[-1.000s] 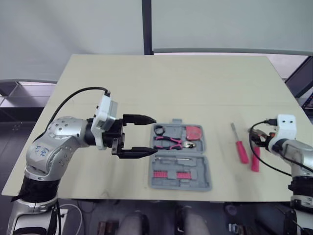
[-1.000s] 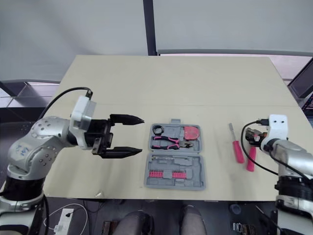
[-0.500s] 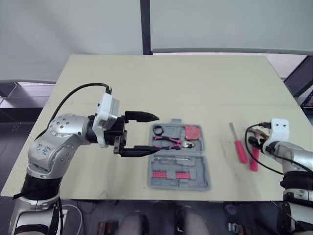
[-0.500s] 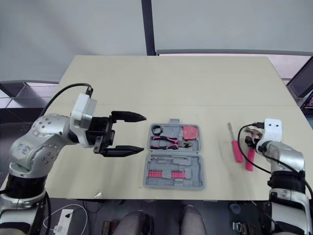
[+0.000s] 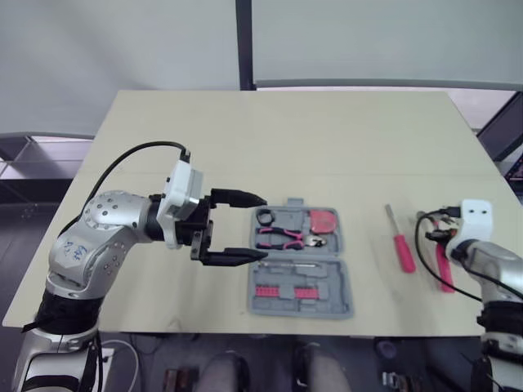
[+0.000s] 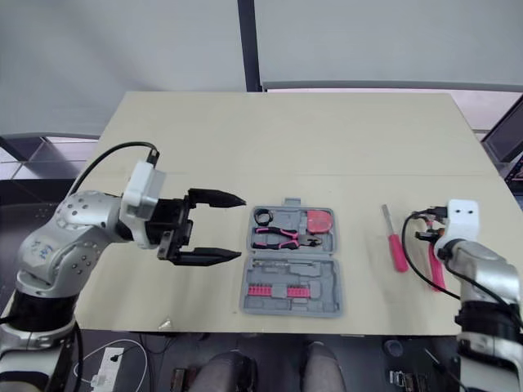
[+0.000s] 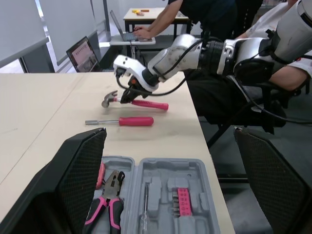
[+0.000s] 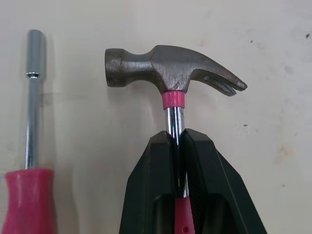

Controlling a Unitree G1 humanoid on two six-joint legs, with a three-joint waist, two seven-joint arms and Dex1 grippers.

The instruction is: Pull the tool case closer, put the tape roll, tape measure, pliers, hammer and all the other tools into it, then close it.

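Found right gripper [image 8: 176, 134] clamped on shank of pink-handled steel claw hammer [image 8: 170, 68], beside red-handled screwdriver [image 5: 400, 245] on beige tabletop [image 5: 286, 139]. Found left gripper [image 5: 263, 228] spread wide, just left of open grey plastic tool case [image 5: 301, 290].

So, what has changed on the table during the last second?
The right gripper, shut on the steel shaft of the pink-handled hammer, moved to the robot's right, and the handle's near end swung that way with it. The red-handled screwdriver, the open grey plastic tool case and the open left gripper beside it stayed about as they were.
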